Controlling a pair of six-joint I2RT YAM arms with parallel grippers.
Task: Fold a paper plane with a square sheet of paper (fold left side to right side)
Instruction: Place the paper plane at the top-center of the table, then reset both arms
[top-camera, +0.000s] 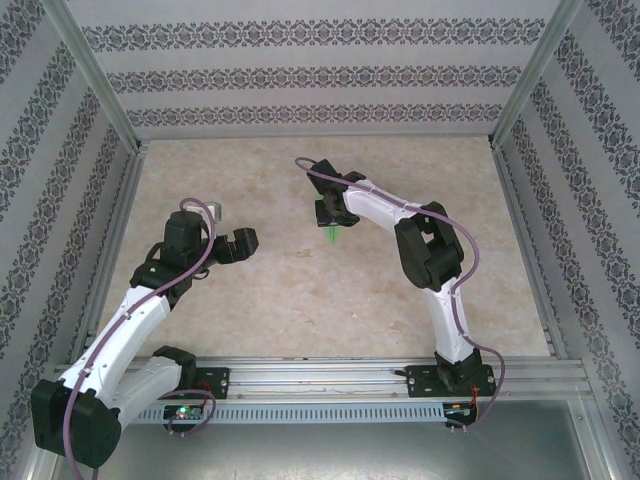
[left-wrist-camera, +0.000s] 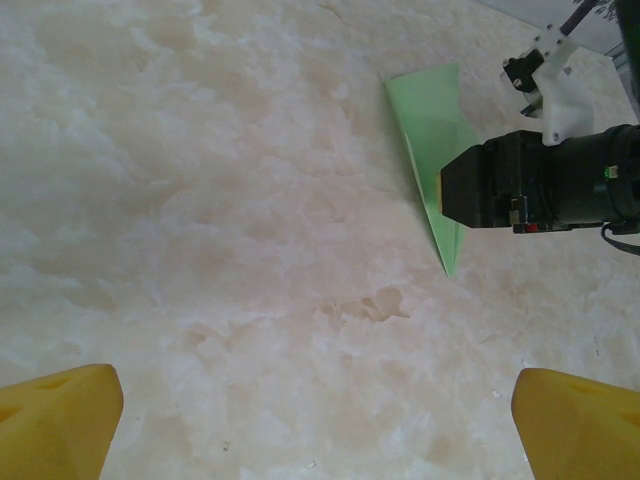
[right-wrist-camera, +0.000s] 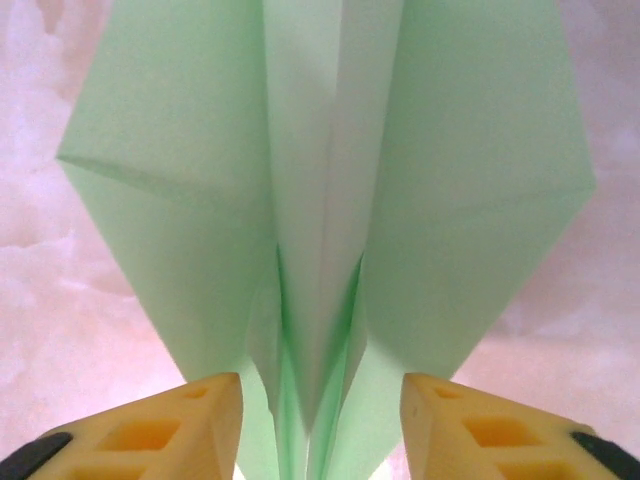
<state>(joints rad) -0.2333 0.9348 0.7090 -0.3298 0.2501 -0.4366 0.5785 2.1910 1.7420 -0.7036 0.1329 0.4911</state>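
The square sheet of paper stands folded as a light green paper plane (right-wrist-camera: 320, 200) on the marble-patterned table (top-camera: 300, 290), with two wings spread either side of a raised centre crease. My right gripper (right-wrist-camera: 320, 420) hangs right over it. Its yellow fingers (right-wrist-camera: 200, 430) stand apart on either side of the centre fold, with a gap to it on each side. From above, the plane's tip (top-camera: 331, 235) pokes out beneath the right gripper (top-camera: 328, 215). In the left wrist view the plane (left-wrist-camera: 435, 130) lies ahead, partly behind the right arm's black wrist (left-wrist-camera: 530, 180). My left gripper (left-wrist-camera: 320, 420) is open over bare table, well left of the plane.
Patterned walls with metal posts (top-camera: 100, 90) enclose the table on three sides. A metal rail (top-camera: 330, 375) with both arm bases runs along the near edge. The left gripper (top-camera: 232, 243) hovers well left of the plane.
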